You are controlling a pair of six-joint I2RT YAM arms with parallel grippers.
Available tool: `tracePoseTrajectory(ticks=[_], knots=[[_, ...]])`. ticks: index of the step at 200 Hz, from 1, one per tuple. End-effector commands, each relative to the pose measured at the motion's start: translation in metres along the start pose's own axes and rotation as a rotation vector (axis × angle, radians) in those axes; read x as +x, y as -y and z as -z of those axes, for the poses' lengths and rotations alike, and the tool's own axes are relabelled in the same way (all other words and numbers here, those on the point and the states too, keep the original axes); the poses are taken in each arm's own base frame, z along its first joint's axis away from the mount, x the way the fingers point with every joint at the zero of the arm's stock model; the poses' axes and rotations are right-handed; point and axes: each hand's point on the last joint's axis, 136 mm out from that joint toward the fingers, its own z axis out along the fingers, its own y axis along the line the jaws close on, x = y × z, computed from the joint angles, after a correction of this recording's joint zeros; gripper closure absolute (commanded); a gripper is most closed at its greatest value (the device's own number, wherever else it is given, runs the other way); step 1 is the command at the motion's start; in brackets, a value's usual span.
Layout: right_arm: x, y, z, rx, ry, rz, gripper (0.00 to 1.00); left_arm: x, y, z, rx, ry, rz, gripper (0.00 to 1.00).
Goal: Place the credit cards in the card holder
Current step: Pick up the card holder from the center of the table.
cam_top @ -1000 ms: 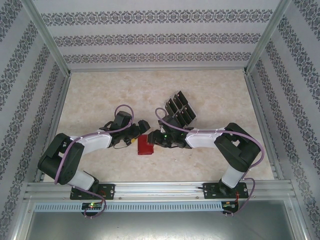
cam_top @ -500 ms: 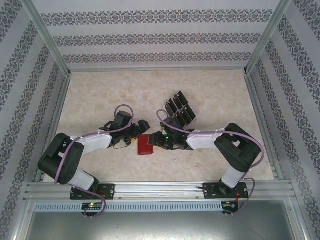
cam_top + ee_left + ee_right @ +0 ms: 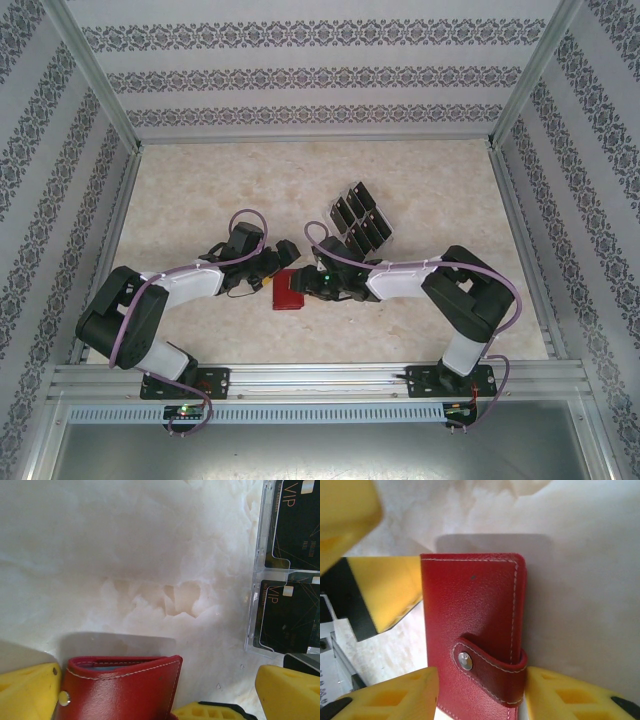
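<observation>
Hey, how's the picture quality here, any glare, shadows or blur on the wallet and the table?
Left wrist view: the table is washed out to near white, and the wallet throws a soft grey shadow beyond it. Right wrist view: the wallet's stitching is sharp, with a similar shadow. Top view: light is even.

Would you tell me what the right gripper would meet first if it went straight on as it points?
The right gripper would probably meet the wallet first; it sits closed just between its fingers, though depth is unclear.

Bright diffuse light, washed-out glare on the table [image 3: 125, 540], soft grey shadow beside the card holder [image 3: 470, 610].
</observation>
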Motion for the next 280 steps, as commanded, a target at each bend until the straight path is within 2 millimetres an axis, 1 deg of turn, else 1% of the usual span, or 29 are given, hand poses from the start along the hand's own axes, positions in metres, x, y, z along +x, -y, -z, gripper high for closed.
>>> tracePoseTrajectory(ticks=[1, 11, 32, 50, 65, 85, 98, 114, 129, 138, 165, 187, 206, 226, 241, 256, 265, 280], knots=[[-0.005, -0.024, -0.002, -0.075, 0.008, 0.025, 0.55, 0.008, -0.009, -0.008, -0.013, -0.024, -0.001, 0.0], [-0.006, -0.026, -0.003, -0.08, 0.01, 0.025, 0.59, 0.009, -0.008, -0.009, -0.011, -0.026, -0.002, 0.0], [-0.006, -0.027, -0.004, -0.088, 0.01, 0.021, 0.71, 0.01, -0.009, -0.01, -0.011, -0.027, -0.001, 0.0], [-0.007, -0.026, -0.004, -0.088, 0.013, 0.019, 0.77, 0.011, -0.008, -0.011, -0.008, -0.03, 0.0, 0.0], [-0.007, -0.025, -0.004, -0.085, 0.015, 0.015, 0.84, 0.012, -0.007, -0.011, -0.006, -0.03, -0.002, 0.0], [-0.005, -0.024, -0.002, -0.078, 0.013, 0.02, 0.95, 0.01, -0.004, -0.009, -0.006, -0.025, -0.012, 0.0], [-0.005, -0.022, 0.0, -0.075, 0.012, 0.024, 1.0, 0.006, -0.001, -0.005, -0.015, -0.014, -0.026, 0.0], [-0.005, -0.022, 0.004, -0.079, 0.005, 0.031, 1.0, -0.004, 0.003, 0.005, -0.034, 0.013, -0.049, 0.0], [-0.008, -0.026, 0.015, -0.095, 0.01, 0.045, 1.0, -0.019, 0.005, 0.02, -0.056, 0.047, -0.064, 0.0], [-0.01, -0.029, 0.023, -0.107, 0.013, 0.058, 1.0, -0.029, 0.009, 0.031, -0.049, 0.061, -0.078, 0.0], [-0.022, -0.041, 0.058, -0.158, 0.041, 0.093, 1.0, -0.054, 0.021, 0.063, -0.003, 0.109, -0.116, 0.0], [-0.036, -0.049, 0.087, -0.212, 0.074, 0.085, 1.0, -0.066, 0.036, 0.082, 0.123, 0.131, -0.127, 0.0], [-0.052, -0.06, 0.113, -0.28, 0.109, 0.066, 1.0, -0.072, 0.063, 0.096, 0.332, 0.149, -0.117, 0.0], [-0.065, -0.076, 0.137, -0.347, 0.133, 0.067, 1.0, -0.074, 0.089, 0.104, 0.512, 0.143, -0.081, 0.0], [-0.071, -0.086, 0.147, -0.386, 0.133, 0.07, 1.0, -0.077, 0.103, 0.108, 0.615, 0.139, -0.05, 0.01], [-0.075, -0.097, 0.152, -0.417, 0.128, 0.078, 1.0, -0.08, 0.111, 0.109, 0.671, 0.135, -0.026, 0.03], [-0.077, -0.102, 0.152, -0.428, 0.124, 0.076, 1.0, -0.08, 0.116, 0.11, 0.697, 0.134, -0.024, 0.06], [-0.082, -0.106, 0.15, -0.443, 0.124, 0.068, 1.0, -0.079, 0.122, 0.109, 0.715, 0.129, -0.028, 0.07]])
